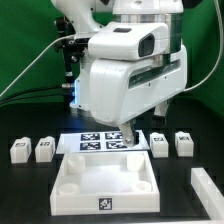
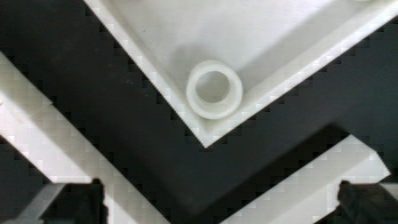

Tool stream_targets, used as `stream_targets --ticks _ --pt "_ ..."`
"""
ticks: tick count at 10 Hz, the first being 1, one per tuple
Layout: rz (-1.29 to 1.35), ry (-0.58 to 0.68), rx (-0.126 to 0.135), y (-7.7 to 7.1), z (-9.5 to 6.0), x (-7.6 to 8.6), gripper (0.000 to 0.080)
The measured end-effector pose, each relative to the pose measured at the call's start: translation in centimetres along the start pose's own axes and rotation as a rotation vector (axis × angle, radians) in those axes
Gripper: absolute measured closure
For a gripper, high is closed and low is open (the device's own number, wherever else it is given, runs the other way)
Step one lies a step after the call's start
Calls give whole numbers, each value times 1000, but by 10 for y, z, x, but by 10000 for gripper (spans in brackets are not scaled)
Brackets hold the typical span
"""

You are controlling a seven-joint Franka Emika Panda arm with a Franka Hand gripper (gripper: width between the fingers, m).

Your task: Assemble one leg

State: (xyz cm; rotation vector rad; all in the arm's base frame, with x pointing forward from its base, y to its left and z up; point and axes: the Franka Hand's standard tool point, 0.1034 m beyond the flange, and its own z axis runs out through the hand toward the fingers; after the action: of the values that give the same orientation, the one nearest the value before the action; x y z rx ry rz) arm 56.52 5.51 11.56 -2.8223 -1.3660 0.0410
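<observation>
Gripper [image 2: 214, 205] spread wide and empty; the wrist view shows its two dark fingers well apart with desk [image 2: 54, 120] and parts of white pieces between them. The camera looks straight down on one corner of the white tray part [image 1: 105, 180], its round socket [image 2: 215, 88] vacant. Which corner cannot be fixed, though the exterior view puts the arm over the tray's far edge, by the marker board [image 1: 100, 140]. No leg is taken up. Four lie on the desk in a row behind the tray: the nearest leg [image 1: 160, 145] just off the exterior view's right end of the board, a second leg [image 1: 184, 143] beside it, and a left pair of legs [image 1: 32, 150] at the other side. A white bar-like part [image 1: 205, 185] lies at the exterior view's right. Judged step: start of the job, socket sighted and grasp not yet made. The next move calls for shifting to a leg, lowering with the jaws either side of it, clenching squarely, then carrying it upright over the socket and seating it. Writing: none readable; only black-and-white square tags on legs, board and tray front, and no brand legible on the arm
</observation>
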Motion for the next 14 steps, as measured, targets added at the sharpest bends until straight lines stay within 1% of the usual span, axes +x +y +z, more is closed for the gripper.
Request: stream_targets --ticks 10,11,12,13,14 --pt "-13 0 1 0 0 0 150" --pt "-22 0 0 -1 1 -2 150" --pt "-127 2 -6 -9 3 -20 150" --pt "-240 -11 3 -20 2 -41 150" --pt "-393 -12 2 -28 4 -63 150"
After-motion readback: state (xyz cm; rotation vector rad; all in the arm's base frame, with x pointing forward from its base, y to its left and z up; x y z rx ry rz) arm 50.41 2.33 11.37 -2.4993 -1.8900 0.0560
